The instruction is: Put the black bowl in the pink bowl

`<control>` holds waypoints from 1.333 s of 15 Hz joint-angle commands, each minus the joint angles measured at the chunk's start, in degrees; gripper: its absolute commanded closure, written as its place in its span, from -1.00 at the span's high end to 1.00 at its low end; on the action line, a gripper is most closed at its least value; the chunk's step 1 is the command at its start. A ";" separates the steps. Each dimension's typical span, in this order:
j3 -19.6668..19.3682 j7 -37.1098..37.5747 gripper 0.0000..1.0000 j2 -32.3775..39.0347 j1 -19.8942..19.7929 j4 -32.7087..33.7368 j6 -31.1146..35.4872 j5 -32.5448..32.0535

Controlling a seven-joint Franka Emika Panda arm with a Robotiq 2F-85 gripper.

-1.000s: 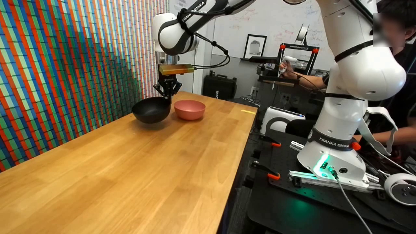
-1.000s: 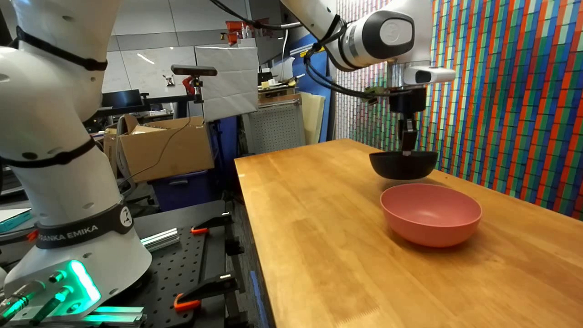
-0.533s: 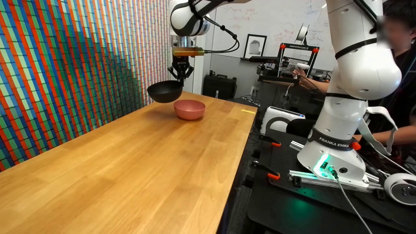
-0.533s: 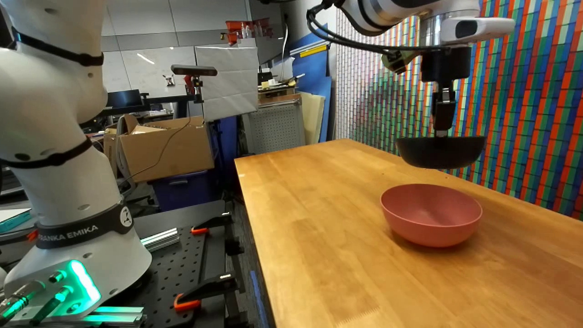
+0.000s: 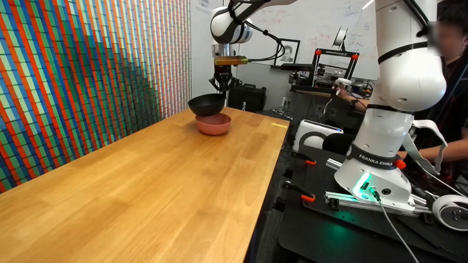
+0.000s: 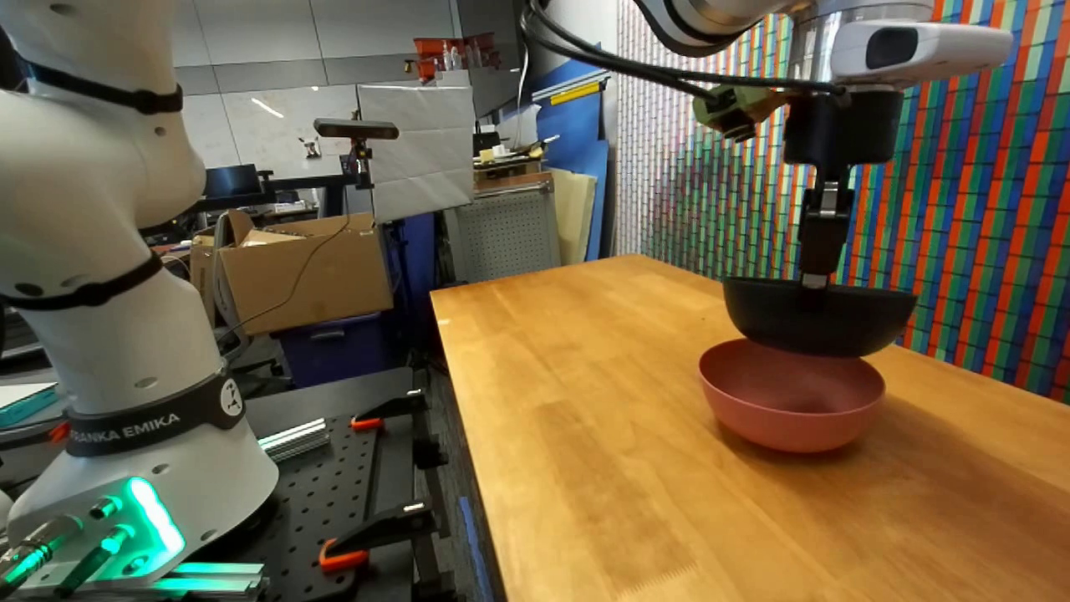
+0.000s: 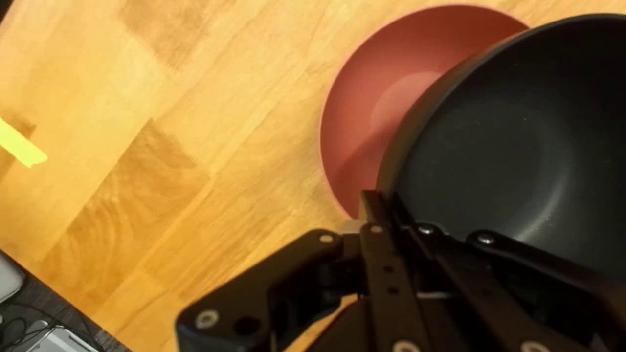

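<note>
The black bowl (image 5: 206, 105) hangs in the air just above the pink bowl (image 5: 213, 126), which stands upright on the wooden table. In an exterior view the black bowl (image 6: 819, 319) overlaps the back of the pink bowl (image 6: 790, 414) and looks slightly tilted. My gripper (image 6: 815, 280) is shut on the black bowl's rim; it also shows in an exterior view (image 5: 223, 91). In the wrist view the fingertips (image 7: 384, 198) pinch the rim of the black bowl (image 7: 489, 156), which covers the right part of the pink bowl (image 7: 359, 132). Whether the bowls touch is unclear.
The wooden table (image 5: 153, 190) carries a strip of yellow tape (image 5: 279, 125) near its edge. A wall of coloured tiles (image 6: 986, 209) runs along the table's far side. A person (image 5: 449, 40) stands behind the robot base.
The black bowl, held in my gripper, first rose from low over the table. It then moved across to above the pink bowl and dropped slightly. The pink bowl has not moved.
</note>
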 commanded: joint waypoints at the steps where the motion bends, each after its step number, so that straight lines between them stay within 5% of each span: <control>1: 0.15 -2.21 -0.98 -3.81 -0.38 -5.85 2.72 2.37; 4: 0.04 -2.27 -0.98 -3.76 -0.04 -8.54 8.63 2.25; 6: 0.14 -2.27 -0.37 -3.49 -0.04 -9.49 11.27 2.80; 15: 0.92 -5.21 0.95 -5.58 -0.77 -6.37 5.85 8.67; 20: 2.98 -14.47 1.00 -10.09 -0.11 -0.02 -7.35 7.10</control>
